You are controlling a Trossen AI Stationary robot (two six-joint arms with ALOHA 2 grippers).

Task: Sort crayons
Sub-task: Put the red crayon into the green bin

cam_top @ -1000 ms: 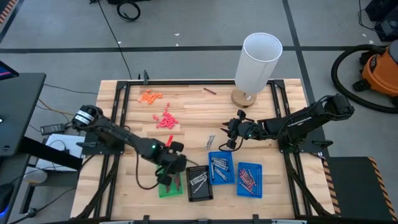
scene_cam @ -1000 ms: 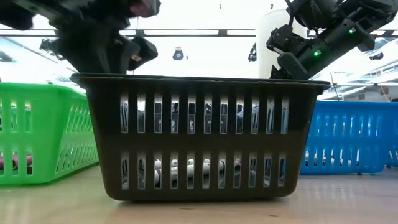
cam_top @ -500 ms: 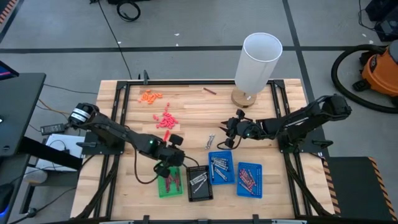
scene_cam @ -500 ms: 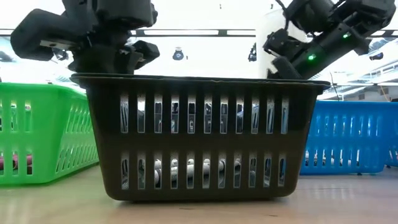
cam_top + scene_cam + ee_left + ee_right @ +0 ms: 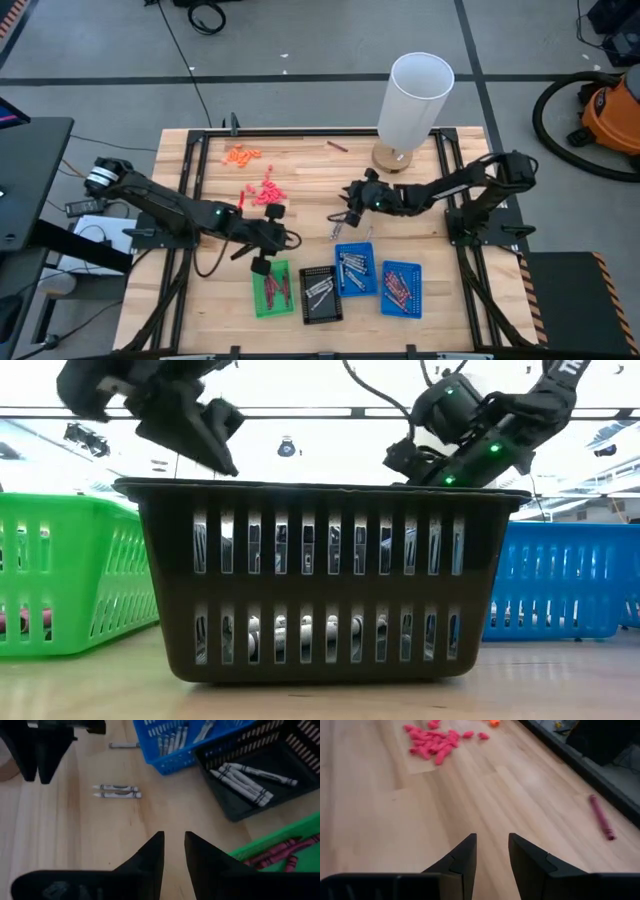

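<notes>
My left gripper hovers open above bare wood, just beyond the green tray of dark maroon crayons. My right gripper hangs open over the table's middle, slanting down. Neither has anything between its fingers. Two grey crayons lie flat on the wood between the grippers, and a third lies near a blue tray. One maroon crayon lies near the far edge. The black tray holds grey crayons.
A second blue tray with red crayons stands at the near right. Pink bits and orange bits are heaped at the far left. A tall white cylinder stands at the far edge.
My left gripper has risen from over the green tray and drawn back toward the table's far edge, tipping to a flatter slant. My right gripper has moved toward the table's left edge and sunk a little. Neither gap has changed.
</notes>
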